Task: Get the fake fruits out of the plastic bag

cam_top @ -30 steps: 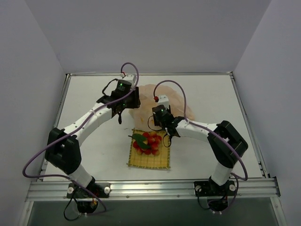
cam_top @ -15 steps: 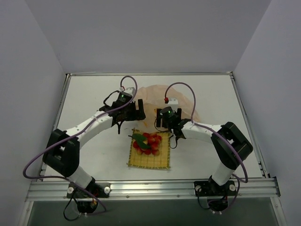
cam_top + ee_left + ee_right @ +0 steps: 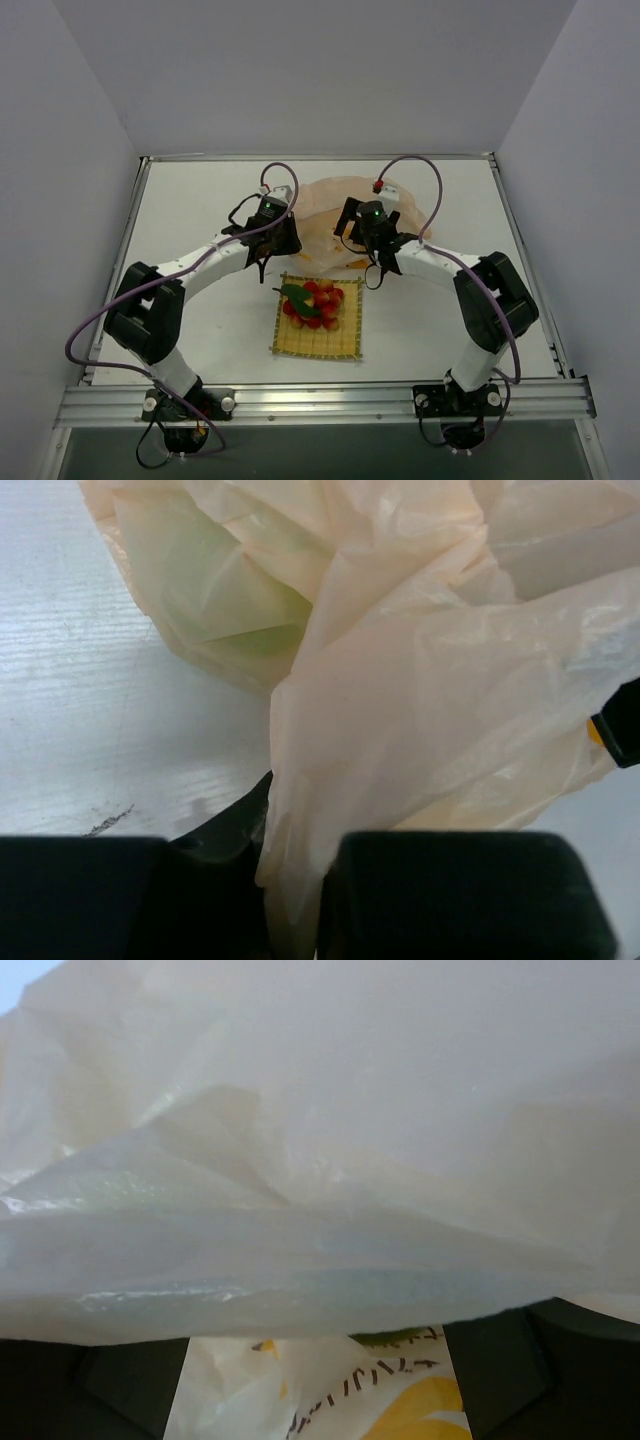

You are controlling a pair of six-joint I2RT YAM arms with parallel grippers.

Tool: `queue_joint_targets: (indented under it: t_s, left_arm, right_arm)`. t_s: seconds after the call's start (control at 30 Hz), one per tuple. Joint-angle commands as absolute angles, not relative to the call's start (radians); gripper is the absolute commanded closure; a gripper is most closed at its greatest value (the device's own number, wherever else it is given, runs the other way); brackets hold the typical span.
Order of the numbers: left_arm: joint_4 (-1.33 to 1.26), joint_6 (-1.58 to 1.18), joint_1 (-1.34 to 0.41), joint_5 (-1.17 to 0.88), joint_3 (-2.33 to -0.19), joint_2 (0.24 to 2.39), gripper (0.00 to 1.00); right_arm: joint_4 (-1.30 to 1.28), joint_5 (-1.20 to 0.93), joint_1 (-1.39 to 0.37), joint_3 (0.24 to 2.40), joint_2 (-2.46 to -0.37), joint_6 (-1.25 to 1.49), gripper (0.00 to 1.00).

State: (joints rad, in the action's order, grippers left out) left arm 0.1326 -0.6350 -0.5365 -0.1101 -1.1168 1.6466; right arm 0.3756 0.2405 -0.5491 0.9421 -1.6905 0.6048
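The peach plastic bag [image 3: 325,200] lies crumpled at the back middle of the table. My left gripper [image 3: 290,240] is at the bag's left edge, shut on a fold of the plastic bag [image 3: 400,730], which runs down between its fingers [image 3: 450,900]. A green fruit [image 3: 240,600] shows through the film. My right gripper [image 3: 355,232] is over the bag's near right part, open, with the bag's film [image 3: 320,1160] filling its view and its fingers [image 3: 540,1380] wide apart. The red berries [image 3: 315,303] with a green leaf lie on the mat.
A yellow woven mat [image 3: 318,340] lies in front of the bag, between the two arms. A raised metal rim [image 3: 140,200] frames the white table. Printed orange marks [image 3: 420,1405] show on the bag between the right fingers.
Both arms shifted a little at the bag. The left gripper opened, then shut on the bag's edge. The right gripper opened wide over the bag.
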Motion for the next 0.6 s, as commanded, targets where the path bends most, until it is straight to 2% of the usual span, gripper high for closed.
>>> queue_joint_targets:
  t_s: [0.0, 0.07, 0.13, 0.23, 0.33, 0.47, 0.57]
  left_arm:
    - [0.121, -0.627, -0.535, -0.084, -1.186, 1.638, 0.91]
    - [0.155, -0.620, -0.537, -0.078, -1.198, 1.632, 0.97]
    - [0.195, -0.603, -0.537, -0.074, -1.221, 1.629, 0.98]
    - [0.236, -0.588, -0.535, -0.077, -1.239, 1.626, 0.98]
    - [0.259, -0.578, -0.537, -0.087, -1.246, 1.635, 0.98]
    - [0.255, -0.575, -0.538, -0.107, -1.229, 1.647, 0.98]
    - [0.244, -0.584, -0.537, -0.136, -1.218, 1.657, 0.98]
  right_arm:
    - [0.417, 0.256, -0.534, 1.000, -1.730, 0.699, 0.10]
    - [0.416, 0.303, -0.529, 1.012, -1.761, 0.719, 0.10]
    - [0.413, 0.308, -0.520, 1.031, -1.799, 0.735, 0.12]
    - [0.396, 0.314, -0.518, 1.054, -1.841, 0.761, 0.25]
    - [0.374, 0.353, -0.526, 1.045, -1.844, 0.778, 0.28]
    - [0.348, 0.405, -0.535, 1.023, -1.815, 0.766, 0.28]
    - [0.307, 0.433, -0.545, 1.028, -1.806, 0.729, 0.22]
